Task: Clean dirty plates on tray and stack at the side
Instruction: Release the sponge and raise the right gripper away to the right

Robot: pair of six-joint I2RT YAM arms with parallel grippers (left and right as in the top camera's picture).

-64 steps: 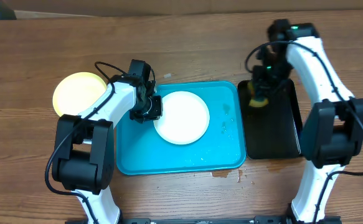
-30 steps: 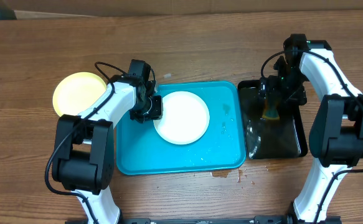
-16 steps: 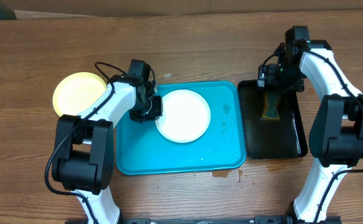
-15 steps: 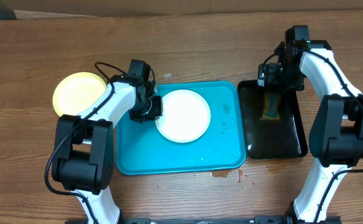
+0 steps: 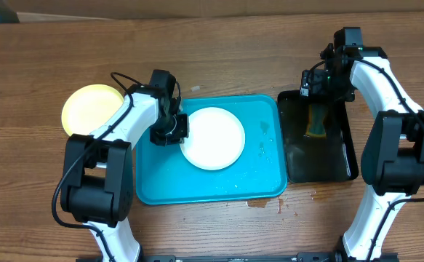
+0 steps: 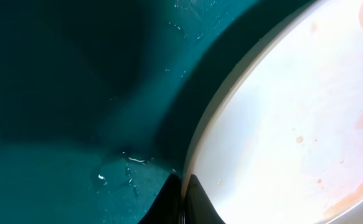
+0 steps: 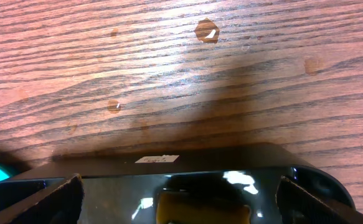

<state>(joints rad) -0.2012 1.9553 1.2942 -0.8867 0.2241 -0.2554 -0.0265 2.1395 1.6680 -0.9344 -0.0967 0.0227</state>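
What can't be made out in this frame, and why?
- Hold of the left gripper on the white plate rim: overhead, its wrist covers the contact; only the left wrist view shows the fingertips, shut on the rim.
- Sponge: right wrist view, bottom edge crops it.
- Label on the black tray: too small to read.
- Whether the yellow plate covers another: overhead shows only its top.

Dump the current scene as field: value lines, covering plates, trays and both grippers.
white plate: on turquoise tray, smeared
left gripper: shut on white plate's left rim
pale yellow plate: on table, left of turquoise tray
right gripper: open, above far end of black tray
sponge: lying in black tray, not held
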